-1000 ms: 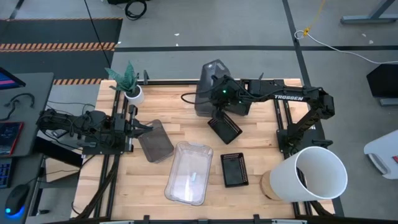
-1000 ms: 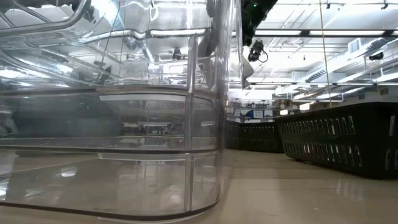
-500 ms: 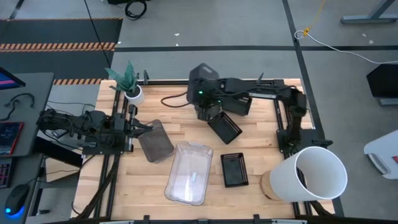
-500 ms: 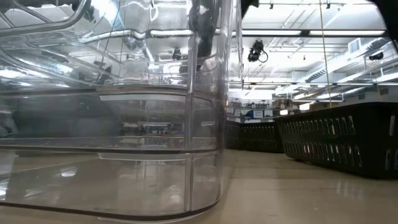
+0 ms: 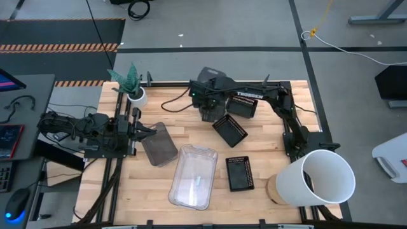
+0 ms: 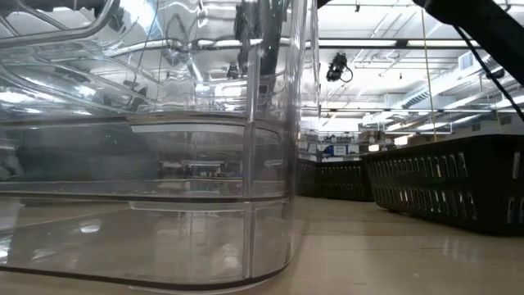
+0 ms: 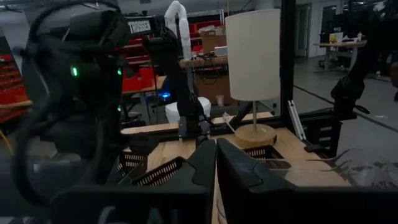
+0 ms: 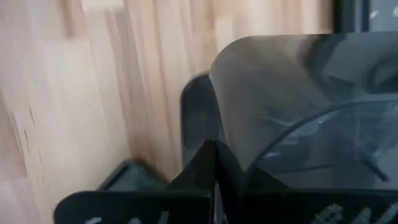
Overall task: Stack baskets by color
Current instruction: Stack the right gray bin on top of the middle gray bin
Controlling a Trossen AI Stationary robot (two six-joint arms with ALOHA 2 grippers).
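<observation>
Smoky grey plastic makes up the basket point(image 5: 212, 84) held by the right claw point(image 5: 207, 109); it hangs tilted near the upper centre of the high view, clear of the worktop point(image 5: 184, 130). In the right wrist view the two fingers are seen pressed together on the thin translucent rim of this grey basket point(image 8: 292, 99), so the hold is a pinch on the wall alone. Such a bin is judged light, fairly stiff but with some flex at the rim, and smooth enough to slip or swing in an edge pinch; a grip at the middle of a long wall would be steadier than one near a corner.

A second grey basket point(image 5: 159, 144) lies flat at left of centre, well apart from the held one and just beside the left claw point(image 5: 151, 131), whose fingers are seen nearly closed and empty in the left wrist view.

A clear basket point(image 5: 191, 177) rests at lower centre. Three black slatted baskets are present: one point(image 5: 230, 130) is tilted just below and right of the right claw, another lies flat beside the clear one, and the third is partly hidden by the right arm. A lamp with a white shade point(image 5: 321, 178) stands at the lower right, and a small plant pot point(image 5: 135, 95) at the upper left.
</observation>
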